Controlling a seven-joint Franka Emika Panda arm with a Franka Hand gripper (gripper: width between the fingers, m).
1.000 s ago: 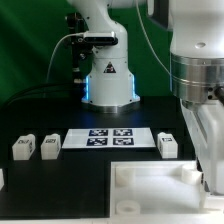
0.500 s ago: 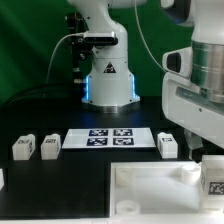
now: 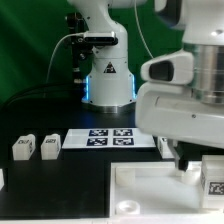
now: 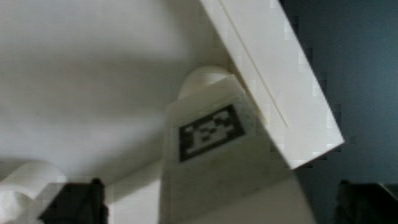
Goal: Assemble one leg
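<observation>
A leg (image 3: 214,180) with a marker tag stands at the near right corner of the large white panel (image 3: 150,192). The wrist view shows this leg (image 4: 214,135) from above, beside the panel's raised rim (image 4: 267,80). My gripper (image 4: 219,200) straddles the leg. Its dark fingertips (image 4: 75,202) stand wide apart, with a gap on each side of the leg, so it is open. In the exterior view a fingertip shows below the arm's bulk (image 3: 185,95). Two loose legs (image 3: 22,147) (image 3: 50,146) stand at the left. Another leg (image 3: 168,147) is half hidden behind the arm.
The marker board (image 3: 110,137) lies flat between the loose legs and the arm. The robot base (image 3: 108,80) with its blue light stands behind it. One more leg (image 3: 2,178) shows at the exterior view's left edge.
The arm's body has swung toward the exterior view's left and now fills the right side. The leg at the panel's corner has come into view and stays put there.
</observation>
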